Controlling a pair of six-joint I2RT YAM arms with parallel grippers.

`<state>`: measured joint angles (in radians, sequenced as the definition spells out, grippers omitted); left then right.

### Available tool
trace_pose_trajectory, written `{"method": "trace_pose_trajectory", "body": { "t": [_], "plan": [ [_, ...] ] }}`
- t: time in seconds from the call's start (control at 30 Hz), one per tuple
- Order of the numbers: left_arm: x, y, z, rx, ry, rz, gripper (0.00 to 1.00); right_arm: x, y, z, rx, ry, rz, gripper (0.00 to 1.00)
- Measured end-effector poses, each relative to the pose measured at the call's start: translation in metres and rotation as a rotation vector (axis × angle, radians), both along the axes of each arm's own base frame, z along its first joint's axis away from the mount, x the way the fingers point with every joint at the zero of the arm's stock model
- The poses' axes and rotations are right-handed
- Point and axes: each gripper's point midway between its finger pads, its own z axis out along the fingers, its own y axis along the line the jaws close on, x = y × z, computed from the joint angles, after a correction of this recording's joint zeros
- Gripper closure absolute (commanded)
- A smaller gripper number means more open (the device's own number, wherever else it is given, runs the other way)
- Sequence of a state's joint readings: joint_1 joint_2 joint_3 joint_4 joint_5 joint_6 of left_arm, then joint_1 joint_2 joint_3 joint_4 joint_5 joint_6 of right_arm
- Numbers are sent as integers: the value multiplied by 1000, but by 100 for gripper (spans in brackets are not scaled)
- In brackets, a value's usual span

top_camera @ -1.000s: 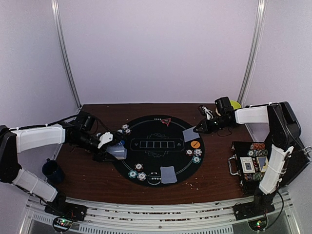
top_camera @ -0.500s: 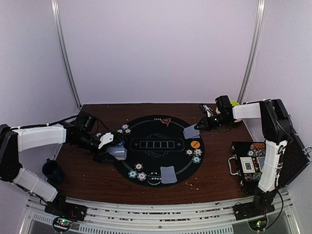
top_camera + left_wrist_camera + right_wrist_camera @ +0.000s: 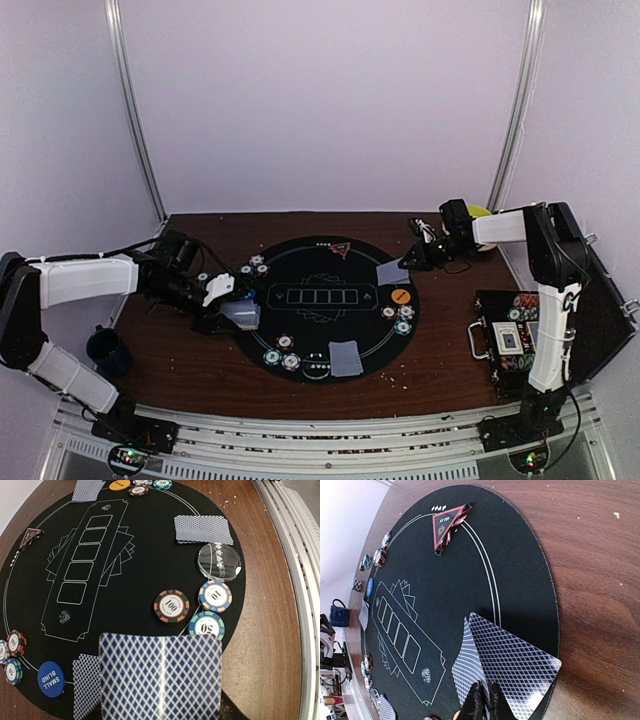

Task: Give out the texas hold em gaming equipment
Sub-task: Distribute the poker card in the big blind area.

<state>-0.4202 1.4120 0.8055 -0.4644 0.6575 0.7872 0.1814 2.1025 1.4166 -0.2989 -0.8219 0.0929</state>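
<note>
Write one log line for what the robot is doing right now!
left gripper: holding grey-blue-backed card deck | right gripper: jaws nearly together over two face-down cards, grip unclear | round black mat: striped-edge poker chips laid out

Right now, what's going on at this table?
Two robot arms are setting up a poker game on a round black mat. The left tool holds the deck of cards over the mat's left edge. The right tool has its fingertips close together at a pair of face-down cards on the mat's right edge; whether it grips them is unclear. Cards and chips already lie at the near seat.
</note>
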Motion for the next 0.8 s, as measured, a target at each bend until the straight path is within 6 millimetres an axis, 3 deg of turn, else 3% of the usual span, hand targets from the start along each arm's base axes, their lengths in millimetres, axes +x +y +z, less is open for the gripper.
{"method": "trace_pose_trajectory", "body": {
  "t": [0.8],
  "plan": [
    [0, 0, -1, 1, 1, 0, 53, 7, -13, -6, -43, 1, -56, 74]
  ]
}}
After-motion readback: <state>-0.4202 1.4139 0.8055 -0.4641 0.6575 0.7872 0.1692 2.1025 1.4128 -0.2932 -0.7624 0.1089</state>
